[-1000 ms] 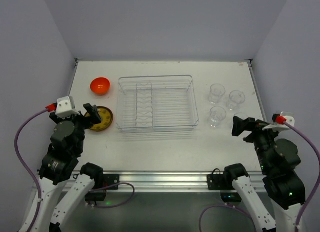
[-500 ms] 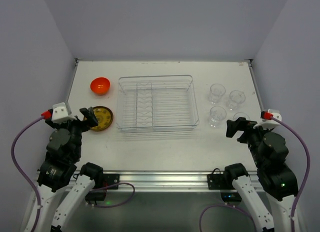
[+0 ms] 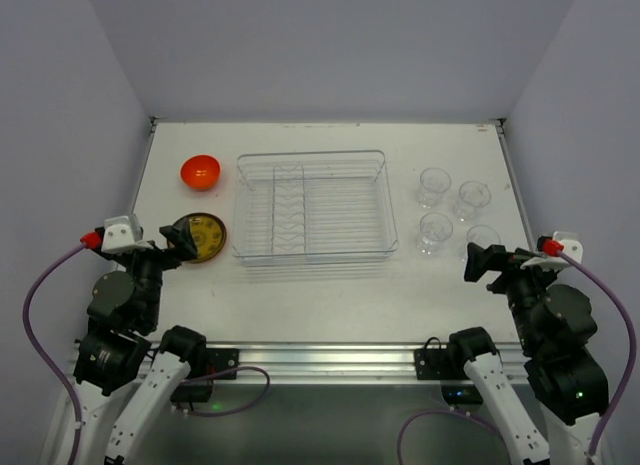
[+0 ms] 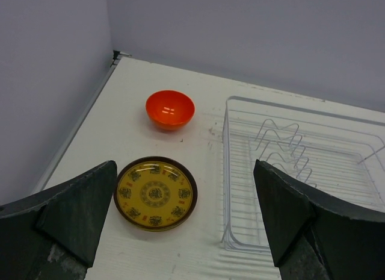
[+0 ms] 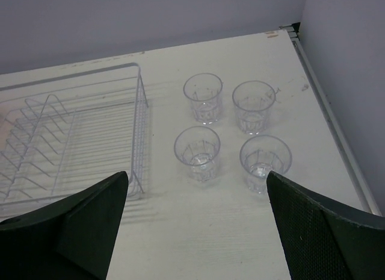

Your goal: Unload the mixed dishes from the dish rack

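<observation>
Over the near counter (image 3: 330,285), my left fingers (image 4: 66,214) and right fingers (image 5: 319,232) stand spread; dish rack (image 3: 312,207) centre, plate (image 4: 156,193) and bowl (image 4: 170,109) left, four cups (image 5: 203,98) right.

- Up top, the fixed camera hangs above and behind the arm bases, looking down and forward, far enough back to catch the whole table (image 3: 330,285) edge to edge.
- Left wrist camera: low and close, peering forward and down between the fingers (image 4: 72,214) of the left pincer (image 4: 184,164) at the orange bowl (image 4: 170,109), the yellow-brown plate (image 4: 156,193) and the left end of the dish rack (image 4: 283,149).
- Right wrist camera: same tilt (fingers of the right pincer (image 5: 197,173) framing the bottom corners), onto the rack's right end and four clear cups (image 5: 203,98).
- All three views share the rack.
</observation>
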`<state>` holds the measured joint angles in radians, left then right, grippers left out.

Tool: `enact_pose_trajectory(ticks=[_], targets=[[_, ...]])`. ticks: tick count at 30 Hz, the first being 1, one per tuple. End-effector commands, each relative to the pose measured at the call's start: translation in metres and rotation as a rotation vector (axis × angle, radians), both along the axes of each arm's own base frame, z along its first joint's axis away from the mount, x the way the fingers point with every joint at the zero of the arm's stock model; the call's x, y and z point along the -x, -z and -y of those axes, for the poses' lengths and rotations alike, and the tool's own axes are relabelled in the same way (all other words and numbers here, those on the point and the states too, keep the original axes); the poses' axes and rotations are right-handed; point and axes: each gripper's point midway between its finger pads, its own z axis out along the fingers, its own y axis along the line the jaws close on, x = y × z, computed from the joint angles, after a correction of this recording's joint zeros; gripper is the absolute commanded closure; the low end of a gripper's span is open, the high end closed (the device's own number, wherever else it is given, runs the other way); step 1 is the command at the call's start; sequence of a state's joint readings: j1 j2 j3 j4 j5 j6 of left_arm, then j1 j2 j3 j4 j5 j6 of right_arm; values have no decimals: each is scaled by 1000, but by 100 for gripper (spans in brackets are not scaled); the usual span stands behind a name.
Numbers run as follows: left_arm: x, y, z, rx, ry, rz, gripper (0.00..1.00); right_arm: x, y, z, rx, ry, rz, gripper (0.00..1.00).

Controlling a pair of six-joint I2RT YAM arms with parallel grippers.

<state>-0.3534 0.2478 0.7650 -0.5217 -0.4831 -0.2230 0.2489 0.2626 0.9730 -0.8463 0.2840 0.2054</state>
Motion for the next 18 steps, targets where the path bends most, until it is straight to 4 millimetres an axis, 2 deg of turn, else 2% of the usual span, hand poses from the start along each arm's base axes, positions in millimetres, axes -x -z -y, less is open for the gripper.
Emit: enact_pose_trajectory(ticks=[1,3,6,8,10,17,18], targets=[[7,-12,1,-14,25,16,0,12,-20,1,31,-30,56,1],[7,-7,-1,17,9,20,0,12,-15,1,17,-21,60,1],[1,-5,13,3,82,23,0,6,-9,-11,-28,-72,97,1],[3,-6,10,4,65,7,0,5,-2,-15,-58,-85,86,1],[5,-6,8,9,58,5,0,5,-6,-23,-81,-122,102,1],[20,-31,4,-4,75,86,0,6,-12,-31,-101,-158,86,1],[19,-30,1,-7,55,72,0,6,-8,-28,-96,-140,55,1]])
